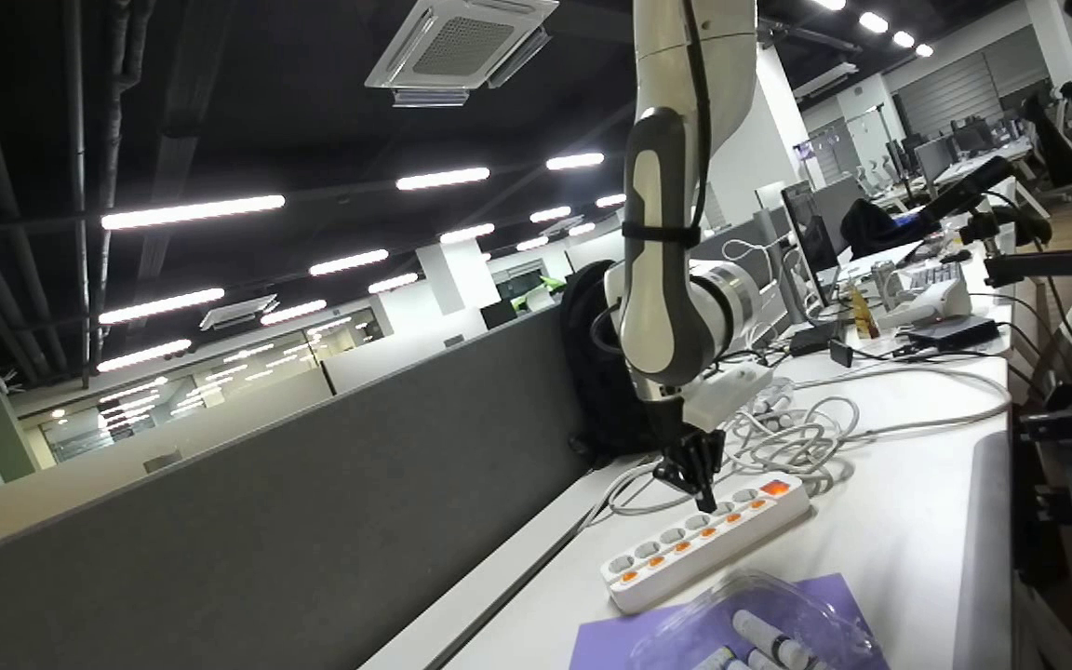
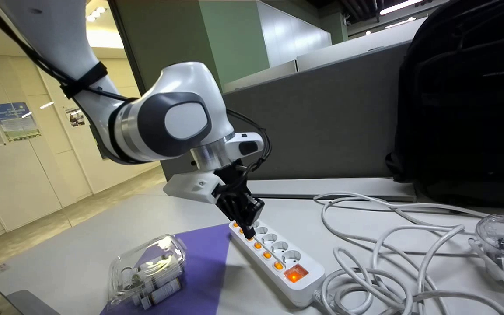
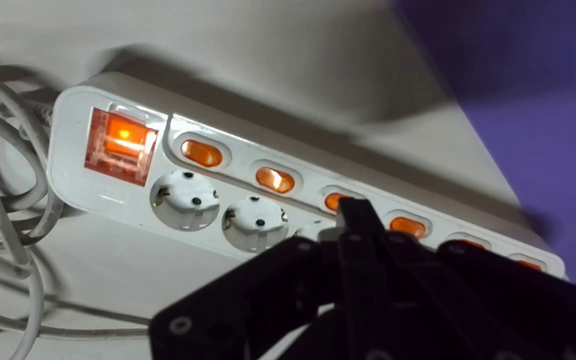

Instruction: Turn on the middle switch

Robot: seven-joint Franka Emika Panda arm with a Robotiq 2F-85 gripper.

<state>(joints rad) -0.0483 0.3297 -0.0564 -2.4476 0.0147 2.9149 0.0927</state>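
Observation:
A white power strip [image 1: 676, 572] lies on the table, also seen in an exterior view [image 2: 285, 251] and the wrist view [image 3: 308, 165]. It has a row of small orange switches beside round sockets. A larger switch [image 3: 123, 142] at the cable end glows orange, and also glows in an exterior view [image 2: 295, 274]. My gripper [image 3: 360, 210] is shut, with nothing seen between its fingers. Its tip overlaps the third small switch [image 3: 334, 200] from the cable end and hides part of it. The fourth switch [image 3: 408, 227] shows beside the tip. I cannot tell whether the tip touches the strip.
Loose grey cables [image 2: 365, 262] lie at the strip's cable end. A purple sheet [image 2: 206, 267] with a clear plastic box [image 2: 147, 271] of small bottles lies at the far end. A grey partition [image 2: 322, 127] and a black backpack [image 2: 466, 109] stand behind.

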